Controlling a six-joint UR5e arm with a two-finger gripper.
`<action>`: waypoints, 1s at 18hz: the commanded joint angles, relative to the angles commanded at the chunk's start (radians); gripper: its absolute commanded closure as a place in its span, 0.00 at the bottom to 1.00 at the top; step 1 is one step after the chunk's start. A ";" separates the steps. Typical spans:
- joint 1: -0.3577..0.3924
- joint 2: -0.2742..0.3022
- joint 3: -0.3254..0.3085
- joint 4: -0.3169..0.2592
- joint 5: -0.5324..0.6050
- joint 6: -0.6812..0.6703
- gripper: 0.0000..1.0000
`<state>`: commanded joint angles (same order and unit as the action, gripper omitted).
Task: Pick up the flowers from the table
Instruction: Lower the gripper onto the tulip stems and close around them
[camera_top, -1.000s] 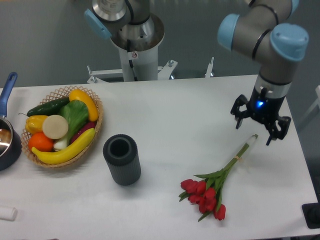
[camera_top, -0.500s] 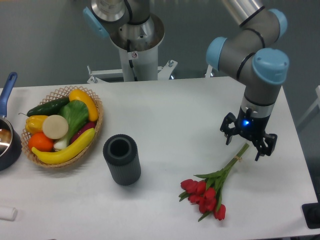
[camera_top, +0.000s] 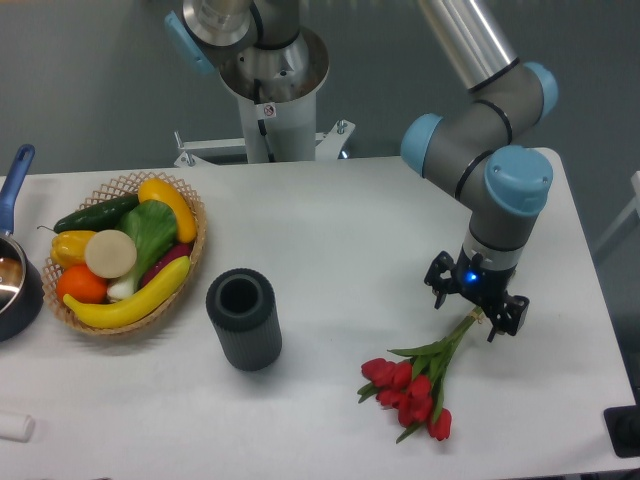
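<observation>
The flowers (camera_top: 414, 387) lie on the white table (camera_top: 350, 230) at the front right: red tulip heads nearest the front edge, green stems running up and right. My gripper (camera_top: 470, 313) hangs over the upper end of the stems and hides the pale stem ends. Its fingers (camera_top: 498, 322) stand apart, one on each side of the stems, low over the table. It is open and holds nothing.
A dark grey cylindrical vase (camera_top: 243, 318) stands left of the flowers. A wicker basket (camera_top: 190, 262) of fruit and vegetables sits at the left, with a blue-handled pot (camera_top: 14, 270) to the left of it. The robot base (camera_top: 268, 80) stands at the back.
The gripper has moved left and towards the front, down along the stems, from beyond the stem ends to over them. The flowers have not moved.
</observation>
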<state>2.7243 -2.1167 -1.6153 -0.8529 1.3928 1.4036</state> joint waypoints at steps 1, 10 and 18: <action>0.000 -0.009 0.006 0.000 0.002 0.000 0.00; 0.000 -0.066 0.049 0.003 0.002 0.014 0.01; -0.021 -0.072 0.040 0.005 0.006 0.014 0.34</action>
<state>2.7029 -2.1890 -1.5754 -0.8483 1.3990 1.4174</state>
